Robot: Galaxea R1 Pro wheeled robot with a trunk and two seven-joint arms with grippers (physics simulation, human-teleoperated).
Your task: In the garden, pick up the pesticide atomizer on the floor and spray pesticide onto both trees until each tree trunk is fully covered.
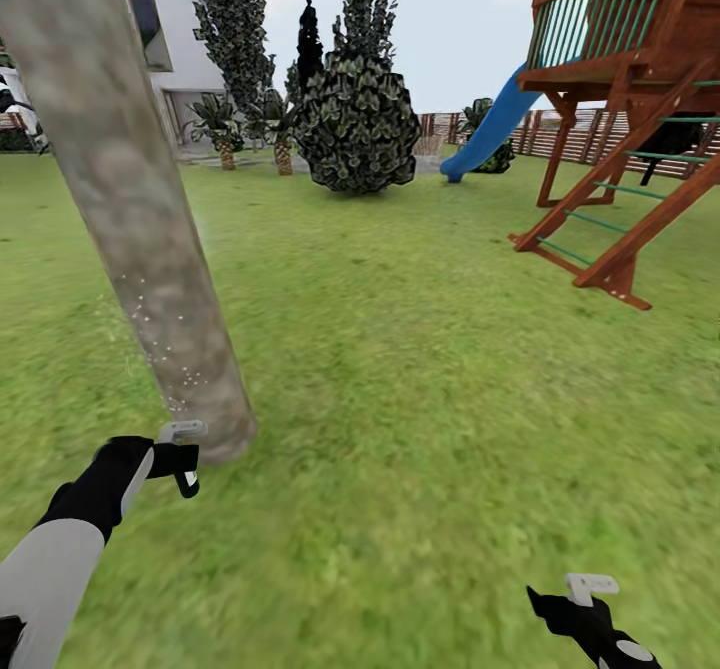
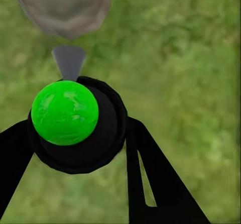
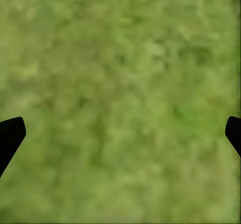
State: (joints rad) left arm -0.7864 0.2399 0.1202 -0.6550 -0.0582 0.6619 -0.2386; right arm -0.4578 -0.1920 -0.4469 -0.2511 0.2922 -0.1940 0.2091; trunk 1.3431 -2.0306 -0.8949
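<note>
The pesticide atomizer (image 1: 181, 454) sat clamped in the left gripper (image 1: 172, 461), just in front of the base of the nearest tree trunk (image 1: 130, 199). In the head view it showed as a small black body, pointed at the trunk and almost touching its flared foot. In the left wrist view the same pesticide atomizer (image 2: 75, 126) appeared end-on: a round black body with a bright green spot on it and a grey nozzle aimed at the tree trunk (image 2: 63, 5), while the black fingers (image 2: 150, 174) of the left gripper (image 2: 75, 148) pinched it from both sides.

The tree trunk was a thick, leaning grey-brown column with blotchy bark. A scatter of tiny white specks dotted its lower part, and a few hung over the grass (image 1: 400, 369) just beside it.

The right gripper (image 1: 590, 609) hung well apart from the tree trunk, over open grass; in the right wrist view its fingertips (image 3: 10, 133) stood spread wide with only grass (image 3: 120, 103) between them.

Beyond the tree trunk stood a dark leafy bush (image 1: 357, 124), short palms (image 1: 225, 129) and a white house (image 1: 175, 29). Farther off from the trunk rose a wooden play tower (image 1: 620, 99) with a blue slide (image 1: 490, 129), backed by a brown slat fence (image 1: 590, 139)
</note>
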